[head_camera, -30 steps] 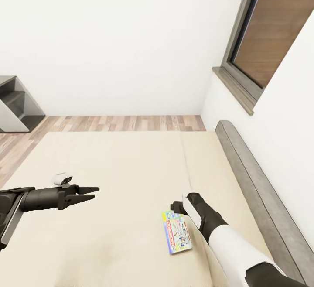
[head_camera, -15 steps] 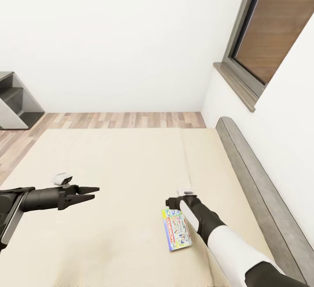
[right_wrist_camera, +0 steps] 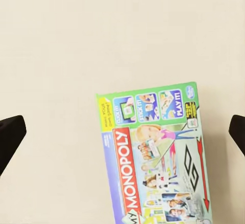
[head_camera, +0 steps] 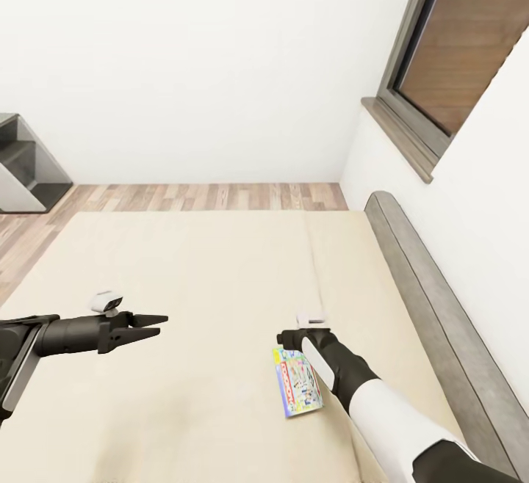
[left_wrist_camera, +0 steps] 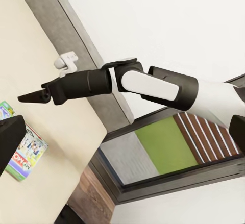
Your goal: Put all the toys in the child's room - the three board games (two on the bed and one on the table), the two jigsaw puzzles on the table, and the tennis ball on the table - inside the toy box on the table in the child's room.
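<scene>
A green-edged Monopoly board game (head_camera: 296, 382) lies flat on the beige mattress of the bed (head_camera: 206, 270), near the grey headboard (head_camera: 433, 307). My right gripper (head_camera: 285, 338) hangs open just above the game's far end, pointing down at it. In the right wrist view the box (right_wrist_camera: 155, 157) lies below and between the spread fingertips (right_wrist_camera: 10, 137), untouched. My left gripper (head_camera: 160, 325) hovers open over the mattress further left and holds nothing. The left wrist view shows the right arm, its gripper (left_wrist_camera: 31, 96) and the game (left_wrist_camera: 25, 155).
A grey shelf unit (head_camera: 26, 175) stands on the wood plank floor (head_camera: 206, 197) beyond the bed's far left corner. A dark-framed window (head_camera: 455, 50) sits in the white wall above the headboard. Bare mattress spreads between the two arms.
My right wrist has turned and its gripper has shifted a little left over the game's far end. The whole view has drifted slightly. The left arm and the game have stayed put.
</scene>
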Controlling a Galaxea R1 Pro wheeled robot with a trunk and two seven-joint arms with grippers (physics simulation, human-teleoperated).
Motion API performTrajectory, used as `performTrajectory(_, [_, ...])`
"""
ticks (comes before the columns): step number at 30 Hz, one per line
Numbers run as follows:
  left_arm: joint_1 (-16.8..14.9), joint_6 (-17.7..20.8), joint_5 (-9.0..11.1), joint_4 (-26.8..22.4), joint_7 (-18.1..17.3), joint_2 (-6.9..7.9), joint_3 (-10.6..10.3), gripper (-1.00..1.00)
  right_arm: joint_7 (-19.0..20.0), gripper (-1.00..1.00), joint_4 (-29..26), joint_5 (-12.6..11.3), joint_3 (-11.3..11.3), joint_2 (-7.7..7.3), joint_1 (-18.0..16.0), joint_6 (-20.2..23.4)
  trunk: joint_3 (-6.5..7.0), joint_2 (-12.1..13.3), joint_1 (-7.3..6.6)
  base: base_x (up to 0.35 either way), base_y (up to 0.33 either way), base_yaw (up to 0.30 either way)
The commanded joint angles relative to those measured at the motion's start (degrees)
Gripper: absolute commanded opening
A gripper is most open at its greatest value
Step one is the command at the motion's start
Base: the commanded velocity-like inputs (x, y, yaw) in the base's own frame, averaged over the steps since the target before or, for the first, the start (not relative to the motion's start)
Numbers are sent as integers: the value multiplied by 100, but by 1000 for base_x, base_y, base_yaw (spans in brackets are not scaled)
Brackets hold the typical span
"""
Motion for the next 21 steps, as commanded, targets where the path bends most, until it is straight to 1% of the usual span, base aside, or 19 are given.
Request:
performTrajectory(1, [-3,61,-1,-2,-21,3,-2,100,-52,100,-10,-61,35,-10,-5,14,-19,-11,3,0,0,0])
performTrajectory(21, [-3,62,1,-1,-21,2,-1,100,-48,100,-11,-61,41,-21,-4,-3,-208,-11,3,0,0,0])
